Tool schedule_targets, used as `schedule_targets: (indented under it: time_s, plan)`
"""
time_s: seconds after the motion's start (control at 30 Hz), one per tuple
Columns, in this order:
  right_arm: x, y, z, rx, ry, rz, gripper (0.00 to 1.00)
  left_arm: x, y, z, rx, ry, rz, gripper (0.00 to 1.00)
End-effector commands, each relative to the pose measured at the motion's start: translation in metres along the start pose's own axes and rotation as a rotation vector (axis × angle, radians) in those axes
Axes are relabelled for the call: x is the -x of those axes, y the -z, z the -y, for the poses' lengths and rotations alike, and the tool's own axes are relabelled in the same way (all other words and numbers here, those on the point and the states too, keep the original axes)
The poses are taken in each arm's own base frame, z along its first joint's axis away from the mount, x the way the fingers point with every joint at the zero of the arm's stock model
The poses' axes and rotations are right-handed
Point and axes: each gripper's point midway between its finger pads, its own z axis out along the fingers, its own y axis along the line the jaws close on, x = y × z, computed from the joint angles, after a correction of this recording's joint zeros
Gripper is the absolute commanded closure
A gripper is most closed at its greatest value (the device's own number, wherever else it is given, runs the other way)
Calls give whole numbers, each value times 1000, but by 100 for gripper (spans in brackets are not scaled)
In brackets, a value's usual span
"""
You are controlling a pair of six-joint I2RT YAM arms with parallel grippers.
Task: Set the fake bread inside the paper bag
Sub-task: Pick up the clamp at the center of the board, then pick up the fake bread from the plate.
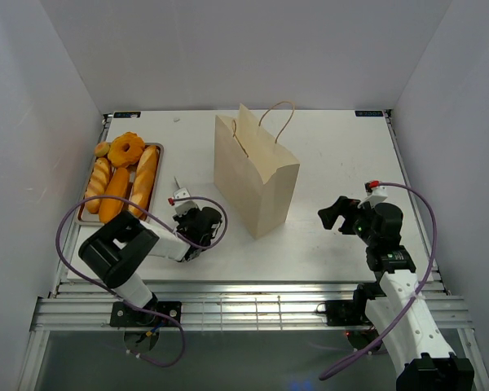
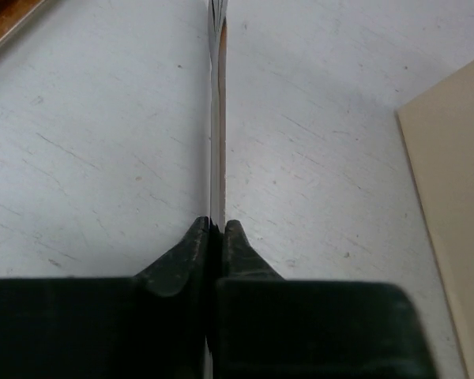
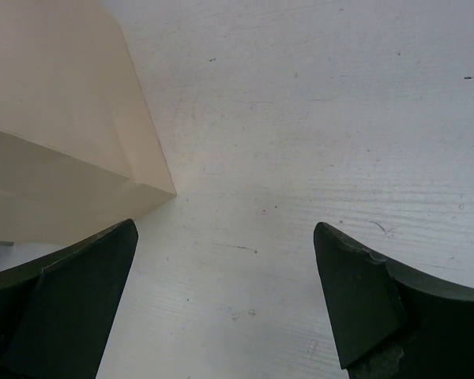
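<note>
The left gripper (image 2: 217, 229) is clenched on the tongs (image 2: 218, 118), a thin shiny strip seen edge-on in the left wrist view, running forward from between the fingertips low over the table (image 1: 342, 147). The right gripper (image 3: 225, 237) hangs released, jaws wide and holding nothing, just beside a lower corner of the paper bag (image 1: 257, 175).

All the fake bread (image 1: 122, 175) lies on the metal tray (image 1: 161, 159) at the far left, well apart from the bag, which stands upright mid-table with its mouth open to the top.

The step in hand appears to be securing the tongs as a tool. To do it well, the left arm would want a firm, square pinch so the strip cannot swivel, then a straight lift before it swings towards the tray. Whether the grip lets the tongs spread again cannot be told from here. The right arm looks well placed to steady the bag.

Counted:
- bags: one
- trays: one
- tongs: one pair
- ring doughnuts: one
- small round rolls: one
- long loaves: three clearly, possibly another behind them
</note>
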Motion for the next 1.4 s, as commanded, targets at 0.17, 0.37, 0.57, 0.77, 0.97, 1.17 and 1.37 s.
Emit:
schedule_targets:
  time_s: [0.17, 0.37, 0.57, 0.77, 0.97, 1.17, 1.37]
  plan:
    - [5, -2, -5, 22, 7, 2, 1, -34, 27, -2, -87, -95, -217, 100]
    - [18, -8, -22, 77, 17, -56, 4, 29, 65, 44, -290, -26, -279, 100]
    - [43, -13, -61, 141, -18, -110, 5, 128, 100, 63, -487, 136, -308, 100]
    - [128, -9, -113, 159, 62, -114, 2, 172, 117, 58, -610, 189, -347, 100]
    - [201, 6, -167, 295, 113, -51, 10, 182, 125, 48, -649, 265, -334, 100]
    - [203, 2, -205, 408, 184, -198, 8, 190, 129, 36, -651, 326, -309, 91]
    - [177, -11, -215, 438, 219, -269, 2, 196, 135, 32, -662, 350, -305, 77]
